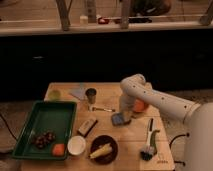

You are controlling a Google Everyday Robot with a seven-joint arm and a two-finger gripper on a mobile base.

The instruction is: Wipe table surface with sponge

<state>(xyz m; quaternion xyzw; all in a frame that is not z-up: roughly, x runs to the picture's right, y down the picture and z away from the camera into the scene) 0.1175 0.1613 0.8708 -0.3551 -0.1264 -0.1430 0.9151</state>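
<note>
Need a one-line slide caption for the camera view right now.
Gripper pressed down at the sponge mid-table, between a metal cup and an orange.

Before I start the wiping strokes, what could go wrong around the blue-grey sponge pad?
The gripper sits down on the small blue-grey square sponge near the middle of the light tan wooden table surface.
1. The dark oblong block and the metal utensil lie close to its left; a leftward stroke may shove them.
2. The round orange fruit sits right beside the arm and might roll if nudged.
</note>
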